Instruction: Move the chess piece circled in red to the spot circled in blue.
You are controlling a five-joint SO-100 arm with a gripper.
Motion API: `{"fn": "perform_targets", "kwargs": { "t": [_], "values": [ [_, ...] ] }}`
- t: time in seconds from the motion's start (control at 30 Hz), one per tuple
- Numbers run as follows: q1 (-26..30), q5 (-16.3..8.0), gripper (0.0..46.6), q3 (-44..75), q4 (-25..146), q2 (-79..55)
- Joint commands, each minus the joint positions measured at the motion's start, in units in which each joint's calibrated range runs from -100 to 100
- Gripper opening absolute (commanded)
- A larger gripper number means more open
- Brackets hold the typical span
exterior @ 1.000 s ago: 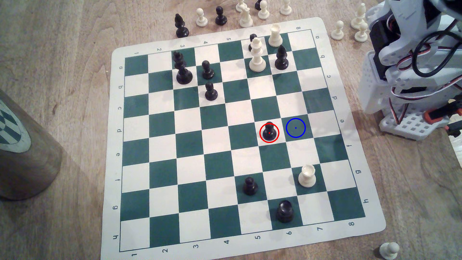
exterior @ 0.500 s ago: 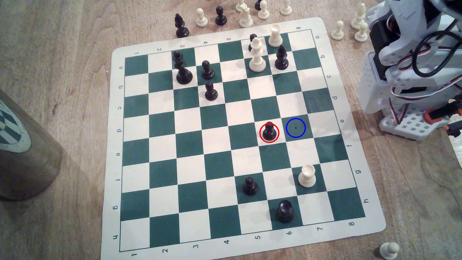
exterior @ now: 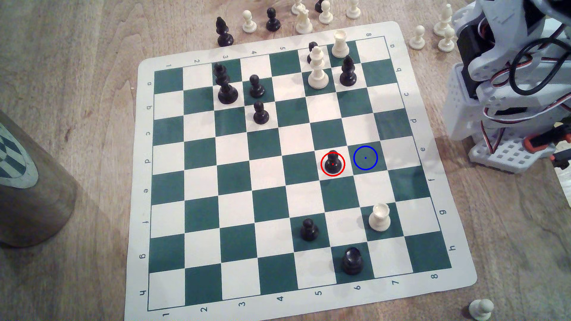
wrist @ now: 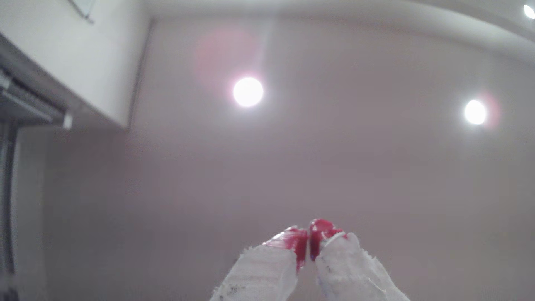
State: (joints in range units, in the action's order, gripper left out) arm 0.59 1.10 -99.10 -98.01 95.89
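Pincer point(wrist: 308, 236) closed on nothing; glossy black round-headed pawn point(exterior: 332, 162) stands red-ringed.

White 3D-printed arm point(exterior: 506, 89) w/ perforated base, black servos, looped black cable & red-white wires, orange clamp; gripper point(wrist: 308, 240) fingers point(wrist: 260, 272) cloth-wrapped, tips red

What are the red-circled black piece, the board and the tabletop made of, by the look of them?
The black pawn looks like moulded plastic: it is glossy, with small highlights. The board seems a thin flexible mat, perhaps vinyl: rounded corners, printed squares, lying flat. The table looks like wood or a wood-look laminate, with a matte grain pattern; which one I cannot tell.
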Motion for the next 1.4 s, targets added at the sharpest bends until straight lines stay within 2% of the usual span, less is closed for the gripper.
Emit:
{"fn": "perform_targets", "kwargs": {
  "t": [0.0, 0.17, 0.27, 0.3, 0.33, 0.53, 0.63, 0.7, 0.73, 0.8, 0.87, 1.0, 1.1, 1.17, 1.37],
  "values": [
    [-0.9, -0.2, 0.2, -0.8, 12.6, -0.1],
    [0.5, 2.4, 0.2, -0.8, 29.5, -0.1],
    [0.7, 2.7, 0.2, -0.9, 35.5, -0.1],
    [0.9, 4.0, 0.2, -0.9, 40.1, -0.1],
    [0.5, 4.2, 0.2, -0.9, 42.4, -0.1],
    [1.2, 4.0, 0.2, -0.8, 56.8, -0.1],
    [1.3, 3.2, 0.2, 0.4, 70.1, -0.2],
    [0.7, 2.2, 0.2, 3.2, 78.3, -0.2],
    [-0.1, 0.6, 0.2, 9.7, 91.8, -0.2],
    [0.0, -1.6, 0.2, 19.1, 108.2, -0.3],
    [0.9, -2.2, 0.2, 26.5, 121.0, -0.5],
    [1.2, -2.4, 0.2, 33.5, 137.5, -2.5],
    [4.0, -5.6, 0.3, 43.6, 157.3, -12.7],
    [4.6, -8.4, 0.3, 48.0, 161.5, -18.6],
    [5.7, -12.8, 3.4, 53.2, 163.9, -29.4]
  ]
}}
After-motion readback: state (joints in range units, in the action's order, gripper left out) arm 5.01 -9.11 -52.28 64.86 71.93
